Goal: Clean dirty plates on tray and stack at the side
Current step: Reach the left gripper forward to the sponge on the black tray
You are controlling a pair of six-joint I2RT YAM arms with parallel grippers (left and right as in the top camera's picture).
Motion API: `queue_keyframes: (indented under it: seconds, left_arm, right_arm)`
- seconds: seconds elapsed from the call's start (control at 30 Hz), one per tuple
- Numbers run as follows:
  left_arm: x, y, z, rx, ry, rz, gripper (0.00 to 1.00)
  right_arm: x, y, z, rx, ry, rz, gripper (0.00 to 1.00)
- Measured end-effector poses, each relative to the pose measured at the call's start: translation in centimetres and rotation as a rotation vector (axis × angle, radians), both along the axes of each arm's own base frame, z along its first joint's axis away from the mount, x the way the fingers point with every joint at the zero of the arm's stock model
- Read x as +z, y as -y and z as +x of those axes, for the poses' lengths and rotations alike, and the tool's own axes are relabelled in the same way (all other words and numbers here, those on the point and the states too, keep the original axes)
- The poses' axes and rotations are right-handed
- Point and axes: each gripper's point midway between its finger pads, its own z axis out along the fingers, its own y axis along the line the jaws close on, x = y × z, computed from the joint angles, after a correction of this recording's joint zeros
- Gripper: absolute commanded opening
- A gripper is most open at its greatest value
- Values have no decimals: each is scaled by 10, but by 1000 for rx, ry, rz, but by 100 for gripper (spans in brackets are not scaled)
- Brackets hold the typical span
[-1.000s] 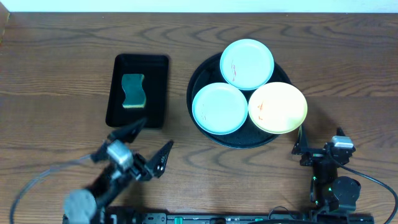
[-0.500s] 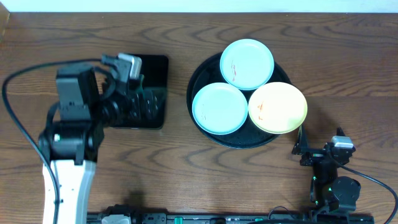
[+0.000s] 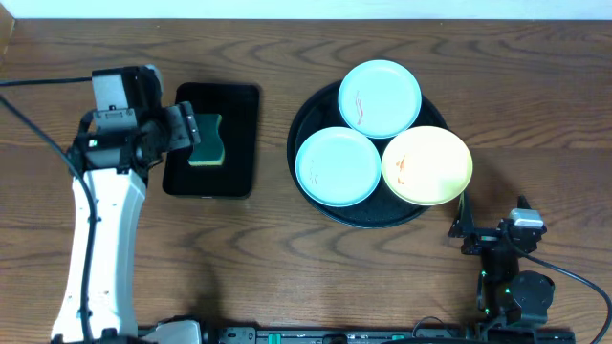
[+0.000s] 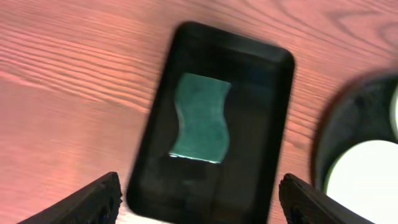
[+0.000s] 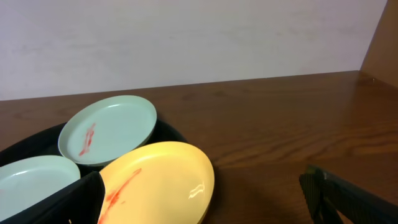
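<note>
Left wrist view is blurred, and the left gripper point(image 4: 200, 198) shows only as two dark finger ends at the bottom corners, spread wide with nothing between them. Straight ahead of it lies the small rectangular tray point(image 4: 264, 130), holding a green sponge point(image 4: 200, 117) whose long axis runs away from the gripper, along the tray's length. Off to the gripper's right the round tray point(image 4: 348, 124) is cut by the frame edge.

Overhead, that gripper covers part of the rectangular tray's side beside the sponge. The round tray holds all three plates, flat and face up, crowded edge to edge. The yellow plate point(image 3: 427, 165) lies nearest the right gripper point(image 3: 488, 222), overhanging the rim toward it. One mint plate point(image 3: 337, 167) sits to that gripper's left and the other point(image 3: 380, 98) farthest ahead.

The right gripper is held above the desk point(image 3: 382, 277), spread and empty. Red smears mark the yellow and far plates; any on the near mint plate are hard to make out.
</note>
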Motion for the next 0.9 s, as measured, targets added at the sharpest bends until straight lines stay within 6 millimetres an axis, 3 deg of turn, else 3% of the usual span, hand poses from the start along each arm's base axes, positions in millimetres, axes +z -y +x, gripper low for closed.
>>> queue_keyframes:
  seconds: [0.17, 0.3, 0.57, 0.67, 0.9]
  left_arm:
    - [1, 8, 5, -4, -107, -61, 82]
    - [12, 8, 30, -12, -96, -77, 82]
    - [-15, 6, 49, -4, -133, -84, 82]
    - [-32, 5, 54, 24, -169, -101, 82]
    - [-99, 4, 58, 71, -335, -136, 81]
  right_arm:
    - [0, 0, 0, 0, 0, 0, 99]
    - [0, 0, 0, 0, 0, 0, 99]
    - [0, 0, 0, 0, 0, 0, 99]
    - [0, 0, 0, 0, 0, 0, 99]
    - [0, 0, 0, 0, 0, 0, 99]
